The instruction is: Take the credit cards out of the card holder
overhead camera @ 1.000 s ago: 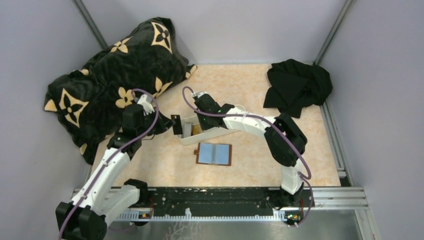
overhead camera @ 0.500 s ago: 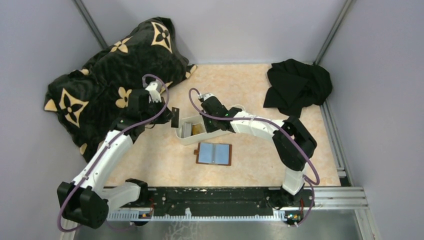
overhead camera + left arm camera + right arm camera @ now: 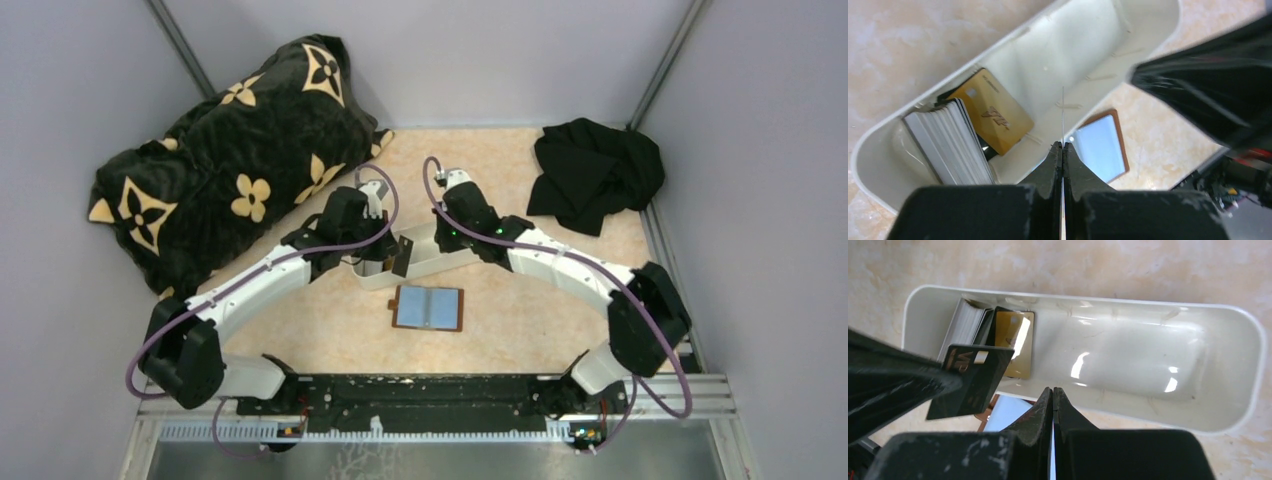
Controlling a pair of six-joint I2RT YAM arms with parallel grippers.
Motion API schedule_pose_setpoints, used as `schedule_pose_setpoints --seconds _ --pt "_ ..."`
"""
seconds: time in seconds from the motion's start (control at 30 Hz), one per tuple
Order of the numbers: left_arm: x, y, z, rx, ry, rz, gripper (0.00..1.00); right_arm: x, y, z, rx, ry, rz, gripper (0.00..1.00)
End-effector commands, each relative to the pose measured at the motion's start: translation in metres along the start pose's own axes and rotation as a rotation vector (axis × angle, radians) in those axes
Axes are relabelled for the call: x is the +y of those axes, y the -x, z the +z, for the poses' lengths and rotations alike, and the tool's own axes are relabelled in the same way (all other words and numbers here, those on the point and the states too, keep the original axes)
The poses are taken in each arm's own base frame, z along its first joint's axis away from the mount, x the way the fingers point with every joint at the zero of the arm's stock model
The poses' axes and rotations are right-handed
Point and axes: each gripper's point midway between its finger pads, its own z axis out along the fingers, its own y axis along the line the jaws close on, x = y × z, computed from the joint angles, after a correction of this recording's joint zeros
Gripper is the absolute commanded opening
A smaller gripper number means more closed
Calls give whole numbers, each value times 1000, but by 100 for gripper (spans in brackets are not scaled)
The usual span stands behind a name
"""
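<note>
Hovering over the white tray on the walled beige desk, my left pincer clamps a dark card, my right pincer is together.

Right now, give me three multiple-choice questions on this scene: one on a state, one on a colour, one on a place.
1. The left gripper is: A wide open; B shut on a dark card; C shut on nothing.
2. The open card holder inside is: A red; B blue-grey; C green.
3. The gold card lies: A in the white tray; B in the card holder; C in the left gripper.
B, it pinches the card; B, its pockets show blue-grey; A, it rests in the tray.
</note>
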Motion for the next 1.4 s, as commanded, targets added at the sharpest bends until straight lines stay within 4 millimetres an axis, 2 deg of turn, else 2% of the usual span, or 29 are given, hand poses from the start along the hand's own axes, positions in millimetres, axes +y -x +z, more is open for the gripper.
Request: schedule_pose_setpoints --seconds 0.0,0.13,0.3,0.4,0.9,1.1,1.13,1.23,1.3,1.37 --pt "14 15 14 -76 71 -22 0 -9 27 -30 -115 -10 34 0" --pt "26 21 21 -119 126 -49 0 -15 21 -36 -114 -17 42 0" --pt "8 48 19 -189 66 -61 0 -18 17 -35 -108 -25 47 0" --pt "5 54 18 -170 70 -44 0 -19 14 -32 -98 -30 46 0" --pt "50 12 17 -139 253 -153 0 -14 0 -16 -52 5 48 0" --pt "65 -10 27 -96 294 -182 0 -13 -8 -12 -32 20 46 0" --pt "64 -12 28 -86 291 -188 3 -13 -8 -12 -30 22 46 0" --pt "61 -8 26 -98 275 -187 37 -12 -10 -12 -23 28 45 0" --pt "60 0 21 -130 277 -172 52 -11 -11 -11 -19 34 45 0" --pt "60 6 17 -149 283 -153 61 -9 -12 -9 -16 40 44 0"
